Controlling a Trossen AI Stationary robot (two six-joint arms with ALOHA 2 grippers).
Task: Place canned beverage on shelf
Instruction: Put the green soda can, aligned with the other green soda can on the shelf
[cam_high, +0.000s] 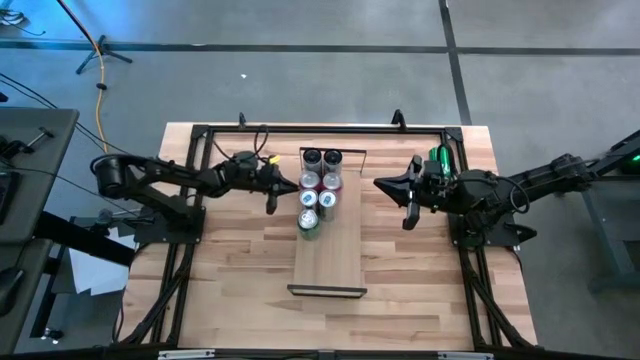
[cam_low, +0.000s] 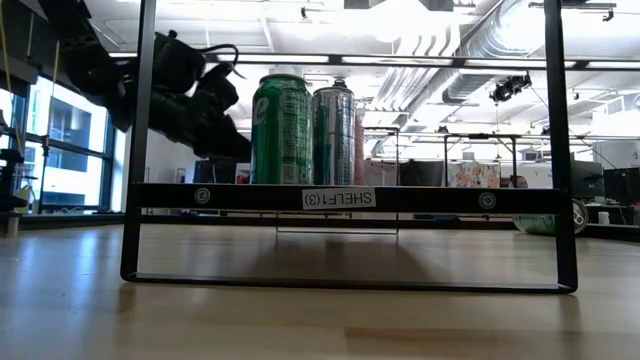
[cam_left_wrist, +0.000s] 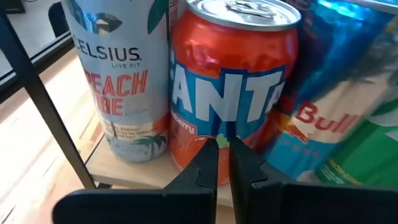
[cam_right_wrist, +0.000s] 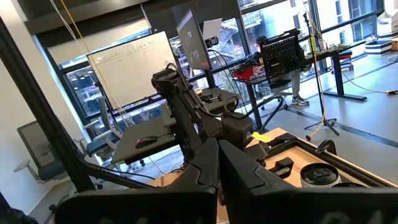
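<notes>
The shelf (cam_high: 330, 262), a pale board with dark end frames, lies in the table's middle; its near frame fills the low view (cam_low: 350, 198). Several cans stand upright on its far half (cam_high: 320, 185). My left gripper (cam_high: 284, 184) is shut at the shelf's left side. In the left wrist view its fingertips (cam_left_wrist: 224, 155) stand before the lower wall of an orange Fanta can (cam_left_wrist: 233, 81), between a Celsius can (cam_left_wrist: 118, 81) and a Red Bull can (cam_left_wrist: 336, 93). My right gripper (cam_high: 382, 184) is shut and empty, to the right of the shelf. My left gripper comes level from the table's left, its shut fingertips right before the orange can's lower wall (cam_left_wrist: 219, 134). I cannot tell whether they touch it. The can stands upright on the shelf board.
A green can (cam_high: 309, 222) stands nearest on the shelf's left edge and also shows in the low view (cam_low: 280, 130), beside a silver can (cam_low: 335, 135). The shelf's near half is bare board. A dark frame (cam_high: 200, 130) rings the tabletop.
</notes>
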